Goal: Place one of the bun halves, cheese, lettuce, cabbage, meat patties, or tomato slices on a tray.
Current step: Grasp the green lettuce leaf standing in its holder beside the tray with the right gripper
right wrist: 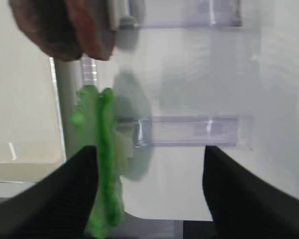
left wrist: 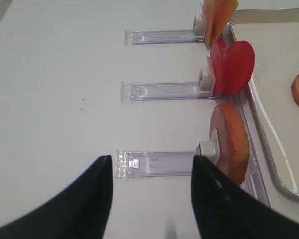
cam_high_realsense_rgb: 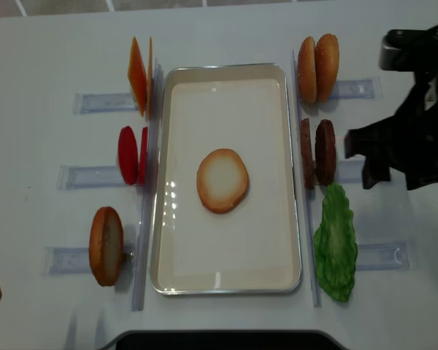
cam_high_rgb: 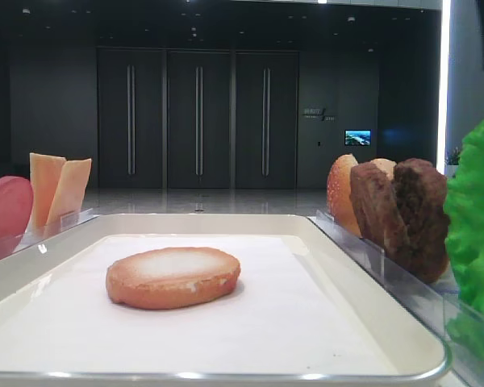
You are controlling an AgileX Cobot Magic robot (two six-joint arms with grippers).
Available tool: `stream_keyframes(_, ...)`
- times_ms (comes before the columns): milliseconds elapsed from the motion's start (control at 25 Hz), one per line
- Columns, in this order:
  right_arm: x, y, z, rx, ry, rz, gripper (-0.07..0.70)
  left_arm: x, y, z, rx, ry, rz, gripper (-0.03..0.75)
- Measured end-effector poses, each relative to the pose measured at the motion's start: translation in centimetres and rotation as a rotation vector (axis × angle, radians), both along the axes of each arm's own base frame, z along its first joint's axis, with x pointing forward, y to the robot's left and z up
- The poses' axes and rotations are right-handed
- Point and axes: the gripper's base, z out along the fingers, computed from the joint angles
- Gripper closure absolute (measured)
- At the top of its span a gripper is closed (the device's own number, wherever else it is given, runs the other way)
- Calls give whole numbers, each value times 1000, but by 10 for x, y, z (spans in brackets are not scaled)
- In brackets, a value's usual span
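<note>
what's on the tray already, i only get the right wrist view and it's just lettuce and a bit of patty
observer: one bun half lies flat mid-tray, pale face up. Nothing else is on it.
operator: whats on the far side of the tray
observer: three clear holders, with cheese at the back, tomato slices in the middle and a second bun nearest, all standing on edge.
operator: where's the other arm
observer: the left claw is open, hovering short of the second bun's holder and holding nothing.
</note>
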Motion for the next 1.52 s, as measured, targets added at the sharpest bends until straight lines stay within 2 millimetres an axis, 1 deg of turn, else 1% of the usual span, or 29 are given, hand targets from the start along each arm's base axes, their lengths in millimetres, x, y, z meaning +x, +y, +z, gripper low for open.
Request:
stream_keyframes(80, 1, 18, 4, 7, -7, 21, 198, 0, 0, 0, 0, 0, 0, 325)
stream_keyframes(120, 2, 25, 5, 9, -11, 30, 198, 0, 0, 0, 0, 0, 0, 325)
stream_keyframes(240, 1, 36, 2, 3, 1, 55, 198, 0, 0, 0, 0, 0, 0, 325)
stream_keyframes(360, -1, 42, -6, -17, 25, 74, 198, 0, 0, 0, 0, 0, 0, 325)
stream_keyframes(520, -10, 44, -24, -58, 72, 86, 201, 0, 0, 0, 0, 0, 0, 325)
stream_keyframes(680, -10, 43, -29, -82, 74, 91, 238, 0, 0, 0, 0, 0, 0, 325)
stream_keyframes(880, -12, 45, -34, -54, 68, 89, 297, 0, 0, 0, 0, 0, 0, 325)
stream_keyframes(960, -13, 45, -37, -58, 72, 94, 326, 0, 0, 0, 0, 0, 0, 325)
stream_keyframes(1040, -15, 45, -39, -61, 76, 97, 389, 0, 0, 0, 0, 0, 0, 325)
stream_keyframes(1120, -15, 45, -39, -61, 75, 98, 491, 0, 0, 0, 0, 0, 0, 325)
stream_keyframes(1160, -14, 45, -39, -66, 71, 103, 560, 0, 0, 0, 0, 0, 0, 325)
stream_keyframes(1200, -14, 45, -39, -68, 70, 109, 597, 0, 0, 0, 1, 0, 0, 325)
stream_keyframes(1320, -12, 45, -33, -86, 68, 122, 596, 0, 0, 0, 1, 0, 0, 325)
stream_keyframes(1400, -8, 48, -19, -74, 47, 135, 596, 0, 0, 0, 1, 0, 0, 325)
stream_keyframes(1520, 3, 58, 12, -2, -45, 158, 596, 0, 0, 0, 1, 0, 0, 325)
